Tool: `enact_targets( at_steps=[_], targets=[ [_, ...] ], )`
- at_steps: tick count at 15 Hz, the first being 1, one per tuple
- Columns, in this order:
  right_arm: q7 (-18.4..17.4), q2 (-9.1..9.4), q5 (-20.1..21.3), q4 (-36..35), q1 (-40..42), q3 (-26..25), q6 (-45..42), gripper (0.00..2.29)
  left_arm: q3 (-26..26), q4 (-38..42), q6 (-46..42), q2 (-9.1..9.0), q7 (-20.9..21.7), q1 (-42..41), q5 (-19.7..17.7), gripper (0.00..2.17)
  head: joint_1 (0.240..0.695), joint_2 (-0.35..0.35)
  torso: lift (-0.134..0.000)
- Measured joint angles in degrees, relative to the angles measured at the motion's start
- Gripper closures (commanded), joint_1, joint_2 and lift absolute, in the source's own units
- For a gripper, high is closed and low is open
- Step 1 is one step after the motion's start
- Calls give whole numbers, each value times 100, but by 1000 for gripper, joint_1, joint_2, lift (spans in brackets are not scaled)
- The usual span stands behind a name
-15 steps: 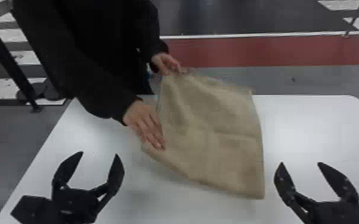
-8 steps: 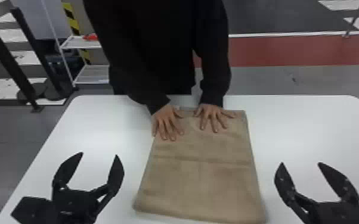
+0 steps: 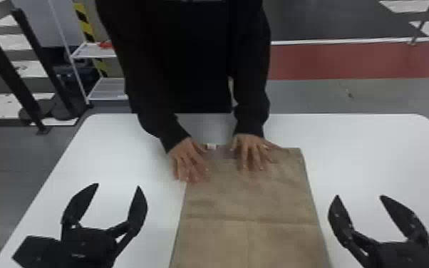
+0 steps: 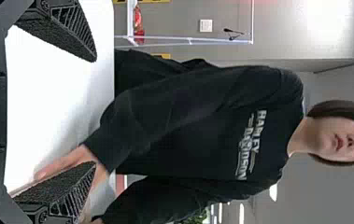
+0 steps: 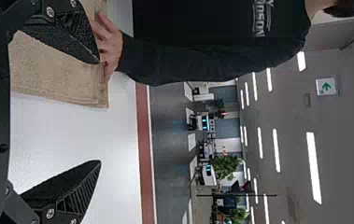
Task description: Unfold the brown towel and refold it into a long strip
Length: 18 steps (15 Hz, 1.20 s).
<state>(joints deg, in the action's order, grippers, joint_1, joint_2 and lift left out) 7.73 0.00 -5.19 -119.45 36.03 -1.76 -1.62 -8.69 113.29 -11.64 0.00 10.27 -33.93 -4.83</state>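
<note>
The brown towel (image 3: pixel 253 214) lies flat on the white table, a crease running across it, its near end at the bottom edge of the head view. A person's two hands press on its far end. To the towel's left, my left gripper (image 3: pixel 118 185) stands open and apart from it; on the other side my right gripper (image 3: pixel 359 195) is also open, holding nothing. In the left wrist view the left gripper (image 4: pixel 96 112) has spread fingers, with a hand behind the lower one. The right wrist view has the right gripper (image 5: pixel 100 112) spread, the towel (image 5: pixel 53 70) behind one finger.
The white table (image 3: pixel 374 153) extends beyond the towel on both sides. Across it stands the person in black sleeves (image 3: pixel 146 103), leaning over the far edge. Behind at the left are a white shelf rack (image 3: pixel 107 89) and dark posts (image 3: pixel 7 67).
The person moved from the left side to the middle, and the lifted towel came down flat. It has since slid nearer to the robot. Both grippers stayed still.
</note>
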Motion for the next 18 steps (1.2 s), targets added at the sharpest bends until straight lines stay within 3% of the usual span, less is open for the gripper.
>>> enact_targets(
  at_steps=[13, 16, 18],
  targets=[
    [0, 0, 0, -26, 3, -45, 55, 130, 93, 49, 99, 0, 31, 91, 63, 154, 695, 71, -118],
    [0, 0, 0, -44, 8, -75, 118, 130, 324, 69, 511, 0, 268, 362, 367, 208, 695, 27, -118],
    [0, 0, 6, -58, 9, -79, 152, 130, 507, 71, 1287, 0, 595, 753, 547, 208, 695, -21, -118]
  ],
)
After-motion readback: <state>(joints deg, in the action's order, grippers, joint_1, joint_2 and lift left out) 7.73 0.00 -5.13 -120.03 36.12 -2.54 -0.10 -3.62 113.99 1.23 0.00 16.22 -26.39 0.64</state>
